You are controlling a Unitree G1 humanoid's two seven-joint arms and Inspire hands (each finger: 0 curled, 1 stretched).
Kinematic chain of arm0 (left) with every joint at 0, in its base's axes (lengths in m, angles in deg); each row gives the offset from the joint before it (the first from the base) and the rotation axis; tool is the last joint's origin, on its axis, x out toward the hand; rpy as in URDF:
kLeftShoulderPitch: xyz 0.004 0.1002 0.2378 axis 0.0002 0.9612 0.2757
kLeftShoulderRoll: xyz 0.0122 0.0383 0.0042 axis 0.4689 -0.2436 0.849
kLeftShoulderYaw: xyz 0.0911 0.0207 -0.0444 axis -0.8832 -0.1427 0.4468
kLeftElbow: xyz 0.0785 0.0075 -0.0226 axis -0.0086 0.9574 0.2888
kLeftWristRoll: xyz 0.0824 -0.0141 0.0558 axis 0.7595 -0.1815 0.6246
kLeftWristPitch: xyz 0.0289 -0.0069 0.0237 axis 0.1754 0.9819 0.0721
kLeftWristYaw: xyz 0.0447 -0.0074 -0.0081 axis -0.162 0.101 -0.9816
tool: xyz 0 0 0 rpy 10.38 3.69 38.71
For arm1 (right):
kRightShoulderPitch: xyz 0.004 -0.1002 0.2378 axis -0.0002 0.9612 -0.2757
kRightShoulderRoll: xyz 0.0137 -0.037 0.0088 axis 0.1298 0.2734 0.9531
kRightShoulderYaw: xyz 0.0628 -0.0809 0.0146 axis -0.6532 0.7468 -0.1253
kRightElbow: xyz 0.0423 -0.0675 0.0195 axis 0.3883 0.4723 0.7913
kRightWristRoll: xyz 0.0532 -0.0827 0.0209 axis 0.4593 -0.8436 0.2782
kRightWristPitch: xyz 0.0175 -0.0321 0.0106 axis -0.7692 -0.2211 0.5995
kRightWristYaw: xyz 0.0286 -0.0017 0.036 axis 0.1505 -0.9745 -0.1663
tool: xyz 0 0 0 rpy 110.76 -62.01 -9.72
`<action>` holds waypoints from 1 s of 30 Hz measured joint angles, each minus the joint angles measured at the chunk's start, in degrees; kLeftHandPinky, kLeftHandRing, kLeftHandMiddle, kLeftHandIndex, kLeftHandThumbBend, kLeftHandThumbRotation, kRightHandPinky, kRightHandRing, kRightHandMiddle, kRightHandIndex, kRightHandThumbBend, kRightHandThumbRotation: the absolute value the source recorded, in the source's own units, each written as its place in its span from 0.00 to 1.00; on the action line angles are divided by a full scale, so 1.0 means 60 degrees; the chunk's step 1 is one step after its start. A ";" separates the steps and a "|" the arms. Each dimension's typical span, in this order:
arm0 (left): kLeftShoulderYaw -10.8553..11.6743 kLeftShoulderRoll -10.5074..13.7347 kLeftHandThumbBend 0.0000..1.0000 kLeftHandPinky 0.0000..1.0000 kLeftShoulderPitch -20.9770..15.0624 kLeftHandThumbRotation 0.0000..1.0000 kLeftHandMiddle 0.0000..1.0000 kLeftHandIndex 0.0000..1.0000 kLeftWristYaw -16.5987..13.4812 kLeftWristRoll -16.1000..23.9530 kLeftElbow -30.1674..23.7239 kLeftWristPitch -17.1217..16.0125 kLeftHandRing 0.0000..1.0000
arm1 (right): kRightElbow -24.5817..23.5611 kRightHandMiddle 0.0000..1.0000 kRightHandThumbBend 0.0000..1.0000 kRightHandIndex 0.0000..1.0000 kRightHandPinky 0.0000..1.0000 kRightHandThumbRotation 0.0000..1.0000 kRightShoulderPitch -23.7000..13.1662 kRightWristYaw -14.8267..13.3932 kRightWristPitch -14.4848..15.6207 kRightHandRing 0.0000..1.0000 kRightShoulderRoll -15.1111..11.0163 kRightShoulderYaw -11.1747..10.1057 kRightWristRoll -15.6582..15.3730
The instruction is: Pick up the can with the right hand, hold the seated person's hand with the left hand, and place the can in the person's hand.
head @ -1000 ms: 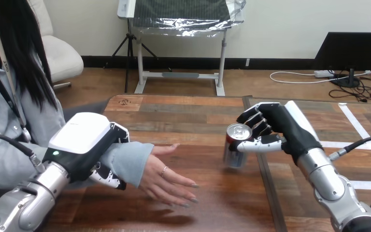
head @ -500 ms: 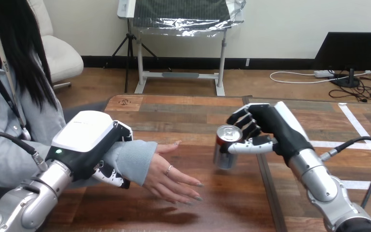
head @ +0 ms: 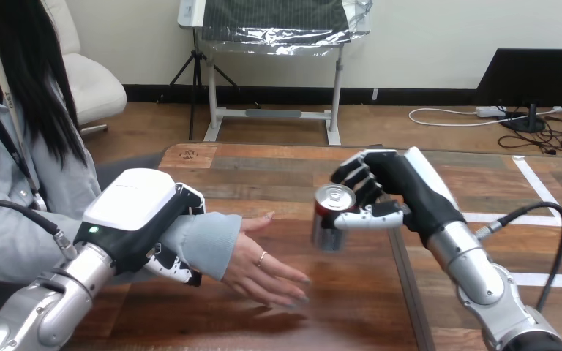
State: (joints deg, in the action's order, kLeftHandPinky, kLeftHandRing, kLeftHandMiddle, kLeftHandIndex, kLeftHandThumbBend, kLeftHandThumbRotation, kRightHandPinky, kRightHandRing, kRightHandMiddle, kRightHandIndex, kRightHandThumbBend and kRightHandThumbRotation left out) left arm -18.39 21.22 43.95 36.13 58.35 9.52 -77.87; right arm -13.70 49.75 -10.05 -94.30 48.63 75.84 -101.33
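The right hand (head: 399, 186) grips a red-and-silver metal can (head: 329, 223). The left hand (head: 135, 219) clasps the person's sleeved wrist (head: 206, 245).

Pale wall (head: 424, 29), wooden floor (head: 380, 126), white armchair (head: 91, 84), foil-wrapped board (head: 278, 22) on stand (head: 271, 113), wooden table (head: 263, 164)

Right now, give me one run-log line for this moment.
left hand: shut round person's wrist | right hand: shut on can | can: right of person's hand, apart | placement: not yet done
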 measured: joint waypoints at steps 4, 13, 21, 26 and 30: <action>0.0000 -0.0059 0.93 0.31 -0.0008 0.00 0.37 0.39 0.0003 0.0000 0.0000 0.0025 0.32 | -0.0269 0.49 0.76 0.53 0.38 0.00 0.0077 0.0134 -0.0004 0.42 0.0068 0.0000 0.0015; 0.0000 -0.0159 0.92 0.31 -0.0045 0.00 0.38 0.40 0.0088 -0.0001 0.0001 0.0069 0.33 | -0.0728 0.48 0.76 0.53 0.37 0.00 0.0226 0.0528 -0.0021 0.41 0.0198 0.0000 0.0217; 0.0000 -0.0187 0.92 0.31 -0.0081 0.00 0.38 0.40 0.0124 -0.0001 0.0001 0.0069 0.33 | -0.1366 0.48 0.76 0.52 0.36 0.00 0.0484 0.0834 -0.0012 0.41 0.0234 0.0000 0.0373; 0.0000 -0.0215 0.92 0.31 -0.0117 0.00 0.38 0.40 0.0123 -0.0001 0.0004 0.0068 0.33 | -0.1810 0.48 0.76 0.51 0.36 0.00 0.0665 0.0972 0.0053 0.40 0.0259 0.0000 0.0405; 0.0000 -0.0243 0.93 0.31 -0.0150 0.00 0.38 0.40 0.0123 -0.0001 0.0008 0.0062 0.33 | -0.2183 0.47 0.76 0.51 0.36 0.00 0.0810 0.1046 0.0193 0.40 0.0307 0.0000 0.0438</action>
State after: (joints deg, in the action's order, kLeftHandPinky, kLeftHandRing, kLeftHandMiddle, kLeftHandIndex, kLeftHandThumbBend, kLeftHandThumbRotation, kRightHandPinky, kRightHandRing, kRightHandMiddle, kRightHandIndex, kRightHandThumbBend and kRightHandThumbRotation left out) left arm -18.40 19.76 43.05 36.87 58.34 9.57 -77.50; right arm -26.80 54.61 -3.77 -93.14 50.47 75.84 -98.70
